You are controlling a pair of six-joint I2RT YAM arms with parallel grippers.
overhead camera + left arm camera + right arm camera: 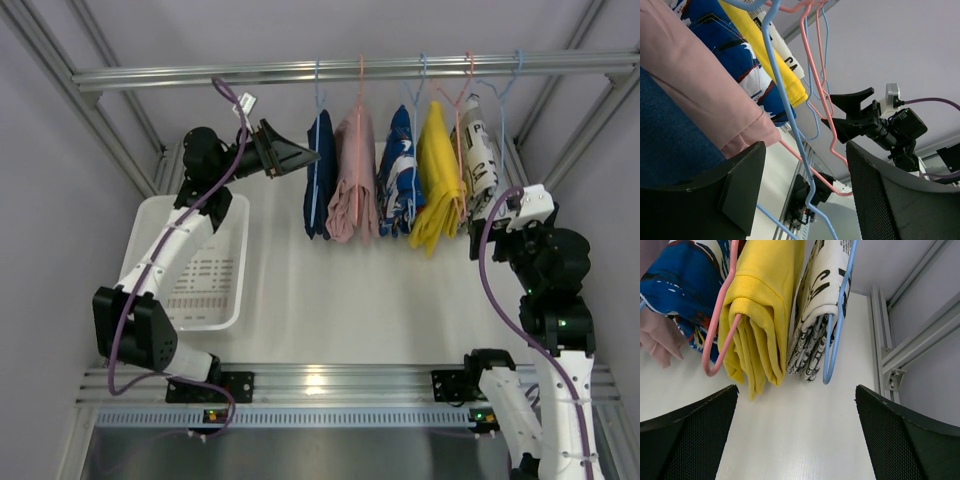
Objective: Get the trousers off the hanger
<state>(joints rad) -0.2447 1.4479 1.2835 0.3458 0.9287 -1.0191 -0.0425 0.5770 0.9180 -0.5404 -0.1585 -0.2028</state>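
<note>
From the near edge, both arms reach up toward the rail.
Extended far forward, the left gripper points sideways, jaws wide apart and empty, tips just beside the navy trousers; the right gripper gapes empty before the white printed garment. Beside the navy pair hang the pink trousers, both on hangers.

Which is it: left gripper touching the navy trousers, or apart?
Cannot tell. From the top, the left gripper overlaps the navy trousers at their edge; the left wrist view shows cloth behind a finger, neither contact nor gap plain.
</note>
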